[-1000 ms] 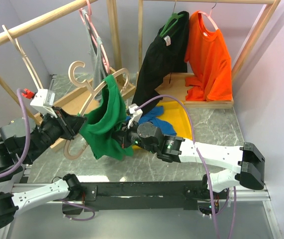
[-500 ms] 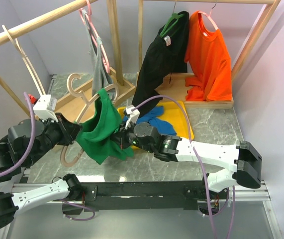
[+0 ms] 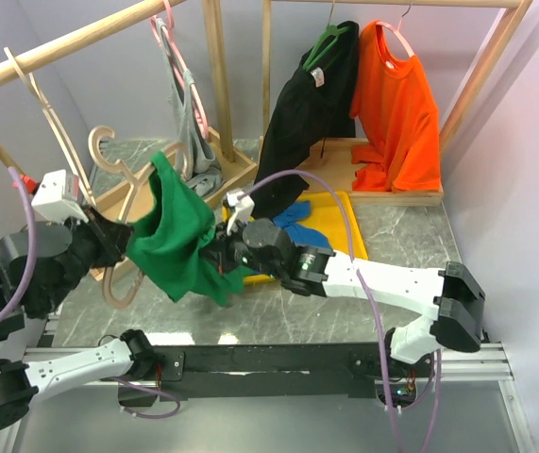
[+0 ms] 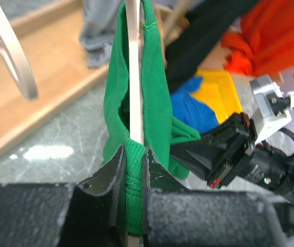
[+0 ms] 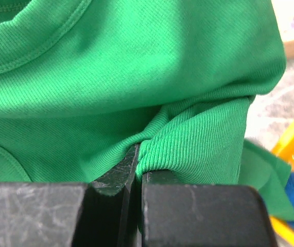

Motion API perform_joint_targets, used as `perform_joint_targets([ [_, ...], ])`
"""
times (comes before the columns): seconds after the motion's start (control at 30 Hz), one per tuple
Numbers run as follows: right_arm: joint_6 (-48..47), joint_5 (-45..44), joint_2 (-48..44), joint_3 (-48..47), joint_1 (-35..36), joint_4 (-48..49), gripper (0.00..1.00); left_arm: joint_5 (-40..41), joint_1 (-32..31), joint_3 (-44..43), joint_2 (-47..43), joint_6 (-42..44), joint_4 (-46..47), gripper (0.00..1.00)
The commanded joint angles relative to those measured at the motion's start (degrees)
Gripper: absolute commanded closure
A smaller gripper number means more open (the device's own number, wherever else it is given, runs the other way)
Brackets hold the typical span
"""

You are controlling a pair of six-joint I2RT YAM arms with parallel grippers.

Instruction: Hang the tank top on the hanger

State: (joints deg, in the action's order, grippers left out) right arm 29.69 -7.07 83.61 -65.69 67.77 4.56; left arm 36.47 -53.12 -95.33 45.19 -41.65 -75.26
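The wooden hanger (image 3: 94, 149) is tilted above the table's left side, seen edge-on in the left wrist view as a thin strip (image 4: 134, 62). The green tank top (image 3: 175, 245) hangs over one of its arms. My left gripper (image 3: 123, 236) is shut on the hanger with a ribbed strap of the tank top (image 4: 154, 87) pinched over the wood between its jaws (image 4: 134, 159). My right gripper (image 3: 217, 260) is shut on a bunched fold of the tank top (image 5: 136, 77) at the garment's lower right (image 5: 139, 154). Most of the hanger's arm lies in plain view.
A yellow tray (image 3: 340, 226) holding a blue garment (image 3: 293, 219) sits behind the right arm. Wooden racks at the back carry a grey top on a pink hanger (image 3: 186, 113), a black garment (image 3: 302, 123) and an orange shirt (image 3: 396, 104). Another wooden hanger (image 3: 47, 113) hangs far left.
The left arm has carried the hanger and tank top leftward. The right gripper followed to the left, still holding the fabric.
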Motion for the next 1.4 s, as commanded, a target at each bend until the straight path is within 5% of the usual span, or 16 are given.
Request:
perform_joint_targets([
  [0.0, -0.95, 4.95, 2.69, -6.72, -4.04, 2.21, 1.0, 9.13, 0.04, -3.02, 5.16, 1.04, 4.51, 0.99],
  [0.33, 0.45, 9.97, 12.62, -19.2, -8.44, 1.59, 1.0, 19.26, 2.05, -6.36, 18.51, 6.13, 10.13, 0.99],
  [0.6, 0.98, 10.15, 20.09, -25.88, -9.32, 5.2, 1.0, 11.7, 14.09, -8.9, 22.48, 14.49, 18.84, 0.99],
  [0.97, -0.86, 7.16, 31.34, -43.46, -9.49, 6.07, 1.0, 6.43, 22.61, -19.46, 29.34, 19.94, 20.42, 0.98],
  [1.37, -1.4, 3.99, 54.71, -71.75, -13.18, 5.38, 0.94, -0.26, 28.51, -20.25, 32.77, 20.82, 23.32, 0.99],
])
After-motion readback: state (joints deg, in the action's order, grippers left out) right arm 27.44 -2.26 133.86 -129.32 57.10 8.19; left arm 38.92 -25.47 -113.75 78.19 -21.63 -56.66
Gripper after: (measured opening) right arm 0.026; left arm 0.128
